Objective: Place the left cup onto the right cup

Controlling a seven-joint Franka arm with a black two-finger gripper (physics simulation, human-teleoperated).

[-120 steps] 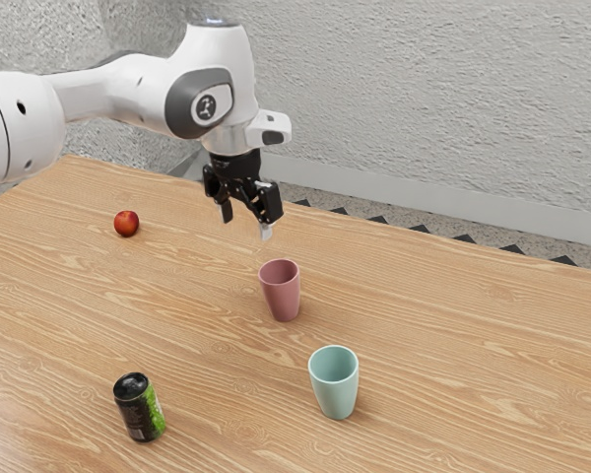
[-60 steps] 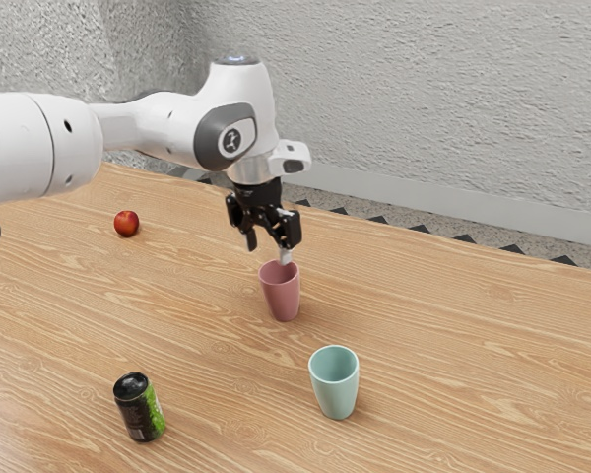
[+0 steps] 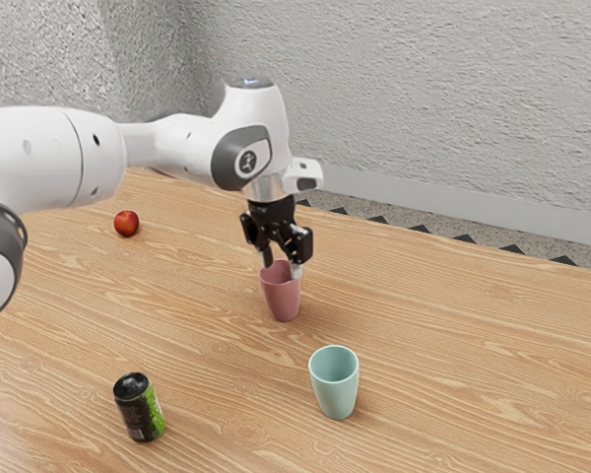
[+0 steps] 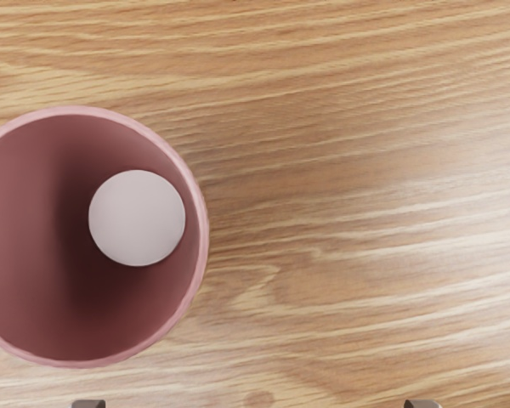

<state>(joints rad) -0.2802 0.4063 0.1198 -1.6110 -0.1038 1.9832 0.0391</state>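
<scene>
gripper (image 3: pixel 282 264) spread at pink cup (image 3: pixel 281 298) rim (cup upright), teal cup (image 3: pixel 333 386) apart, apple (image 3: pixel 126 223), can (image 3: pixel 140 406)

Pink cup (image 3: pixel 280 293) stands upright on the wood surface (image 3: pixel 453 325), mouth up, pale round base visible inside, w/ teal cup (image 3: pixel 333 382) also upright, well apart, nearer the cam & slightly toward exterior view's right.

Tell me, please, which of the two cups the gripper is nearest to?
The pink cup: the open gripper hangs right at its rim, while the teal cup stands apart, closer to the green can.
</scene>
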